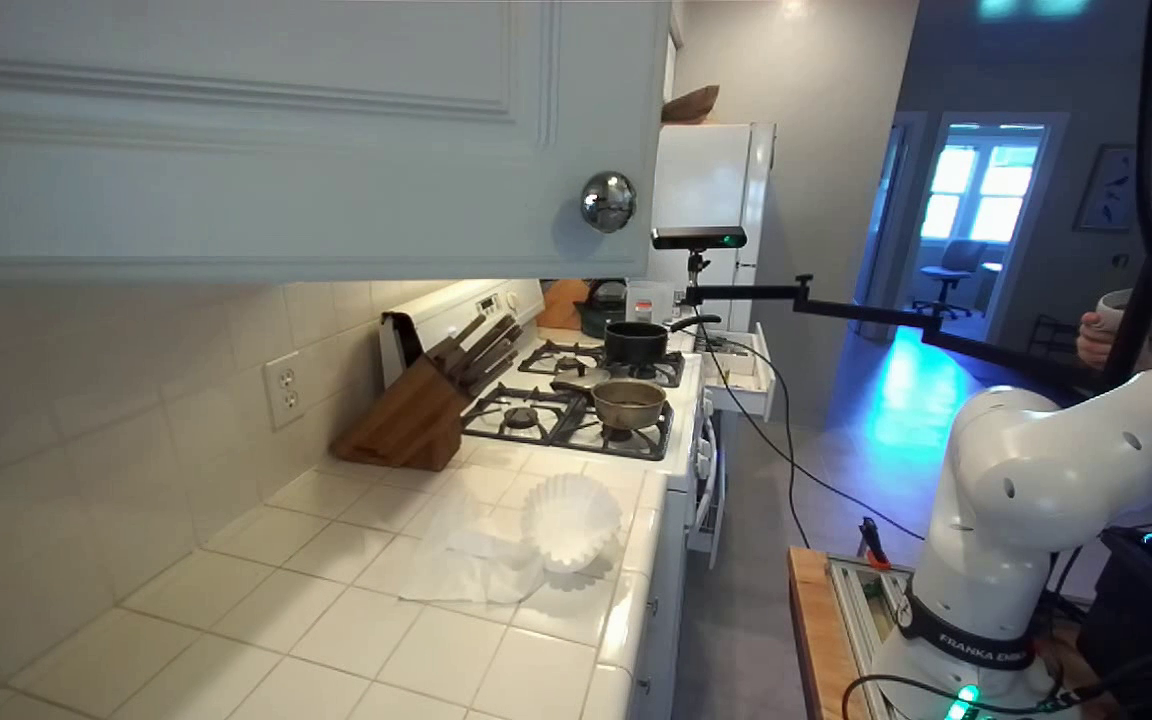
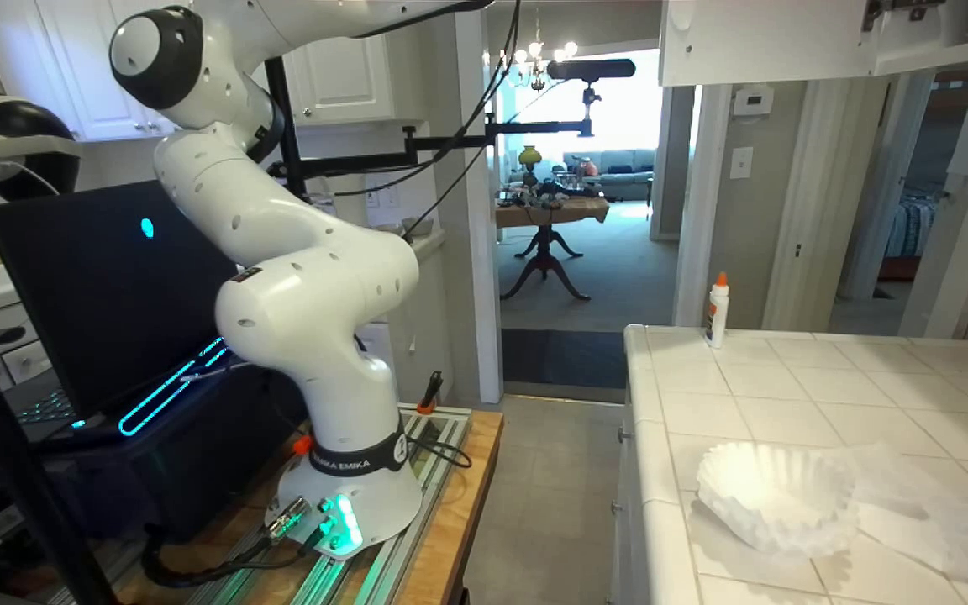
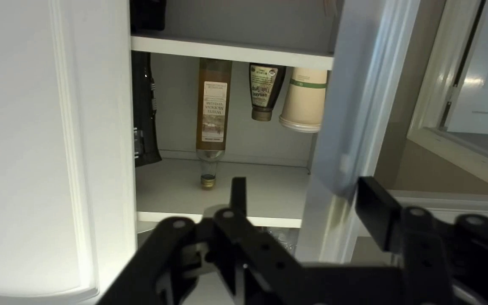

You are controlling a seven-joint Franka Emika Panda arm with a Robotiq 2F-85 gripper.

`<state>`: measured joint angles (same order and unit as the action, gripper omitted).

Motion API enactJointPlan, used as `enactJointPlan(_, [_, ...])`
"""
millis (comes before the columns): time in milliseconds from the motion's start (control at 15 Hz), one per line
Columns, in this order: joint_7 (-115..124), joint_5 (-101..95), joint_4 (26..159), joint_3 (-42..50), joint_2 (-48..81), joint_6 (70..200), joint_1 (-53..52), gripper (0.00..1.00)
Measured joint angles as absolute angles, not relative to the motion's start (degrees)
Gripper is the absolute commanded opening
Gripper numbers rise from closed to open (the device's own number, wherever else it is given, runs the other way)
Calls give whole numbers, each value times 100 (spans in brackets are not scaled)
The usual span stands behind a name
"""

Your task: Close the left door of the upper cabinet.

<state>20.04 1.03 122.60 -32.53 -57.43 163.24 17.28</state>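
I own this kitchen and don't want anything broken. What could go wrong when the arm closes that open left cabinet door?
Pinching: in the wrist view, the open end effector appears to straddle the left door, so its cabinet-side finger could get caught as the door swings shut.
Knocking: if it reaches deeper, that finger might topple the vinegar bottle standing in the upper cabinet.

We see pots (image 1: 629,406) on the stove (image 1: 436,316), a knife block (image 1: 411,415) beside it on the worktop (image 1: 316,620); in the cabinet (image 3: 265,146), a squeeze bottle (image 3: 265,87) between vinegar (image 3: 213,112) and cups (image 3: 305,99).
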Motion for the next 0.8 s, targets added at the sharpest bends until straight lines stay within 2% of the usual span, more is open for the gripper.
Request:
enactJointPlan(133, [1990, 81, 12288, -3183, -5735, 16324, 1752, 73])
enactJointPlan(333, [1978, 18, 12290, -3088, -5680, 16324, 1784, 82])
enactJointPlan(467, [1976, -39, 12290, -3013, -5638, 16324, 1814, 81])
enactJointPlan(533, [1975, -59, 12290, -2974, -5618, 16324, 1836, 85])
enactJointPlan(733, [1969, -124, 12281, -2861, -5553, 16325, 1878, 86])
enactJointPlan(800, [1969, -154, 12273, -2829, -5521, 16325, 1889, 90])
